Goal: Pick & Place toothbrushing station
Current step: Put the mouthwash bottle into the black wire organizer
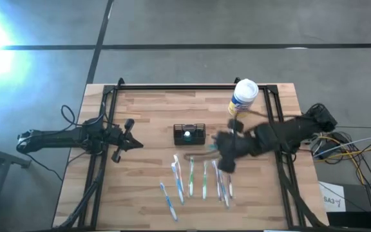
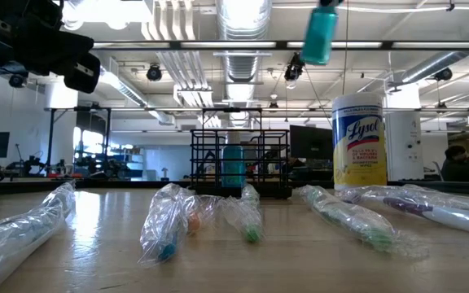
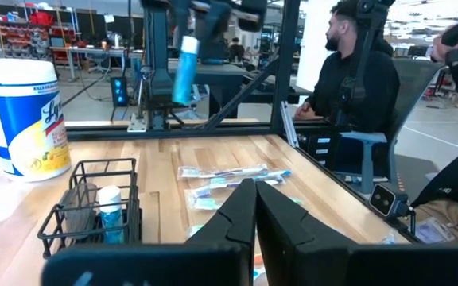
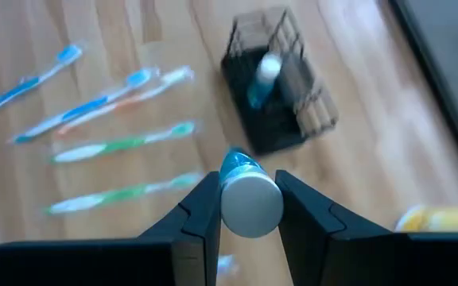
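Note:
The toothbrushing station, a small black wire-mesh caddy [image 1: 190, 134], stands on the wooden table's middle with a small tube inside; it also shows in the low view [image 2: 238, 163], the left wrist view [image 3: 94, 210] and the right wrist view [image 4: 277, 87]. My right gripper [image 4: 249, 208] is above the table to the right of the caddy, shut on a teal tube with a white cap [image 4: 237, 168]. The tube also shows high up in the low view [image 2: 320, 32]. My left gripper [image 3: 254, 208] waits shut and empty to the left of the caddy. My right gripper pinches the teal tube between its two fingers at the white-cap end [image 4: 250, 205]. The fingers point down and lie along the tube. The tube hangs nearly upright below them [image 3: 185, 67], lifted clear of the table.
Several plastic-wrapped toothbrushes [image 1: 198, 180] lie in a row on the near half of the table. A white-and-yellow wipes tub [image 1: 243, 96] stands at the far right. A black frame [image 1: 192, 87] runs around the table's edges. A person [image 3: 356, 71] sits beyond the table.

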